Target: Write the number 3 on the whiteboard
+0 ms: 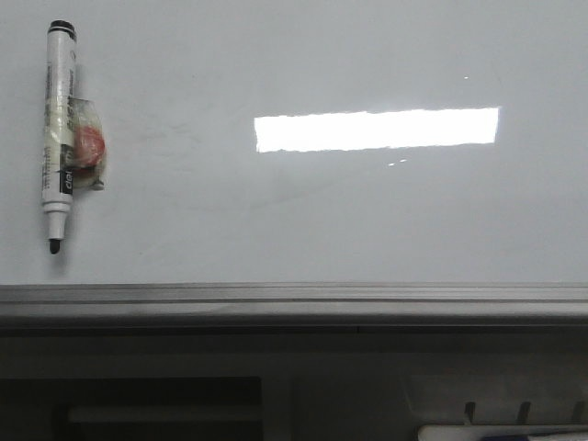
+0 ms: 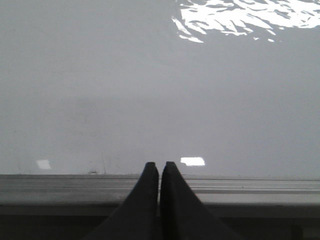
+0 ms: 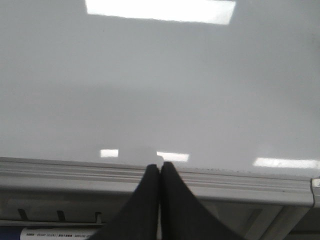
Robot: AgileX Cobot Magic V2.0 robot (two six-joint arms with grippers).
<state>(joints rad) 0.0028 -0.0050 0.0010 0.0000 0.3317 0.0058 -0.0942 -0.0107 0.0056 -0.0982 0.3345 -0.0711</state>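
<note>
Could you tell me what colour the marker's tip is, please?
Black, on the marker; the front view shows it best.

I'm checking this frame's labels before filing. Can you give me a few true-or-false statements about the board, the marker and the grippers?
1. A marker lies on the whiteboard, at its left side. True.
2. The marker's cap is on. False: its dark tip is bare.
3. A black 3 is drawn on the board. False: no drawn line shows.
4. The left gripper is shut and empty. True.
5. The right gripper holds the marker. False: it is shut on nothing.
</note>
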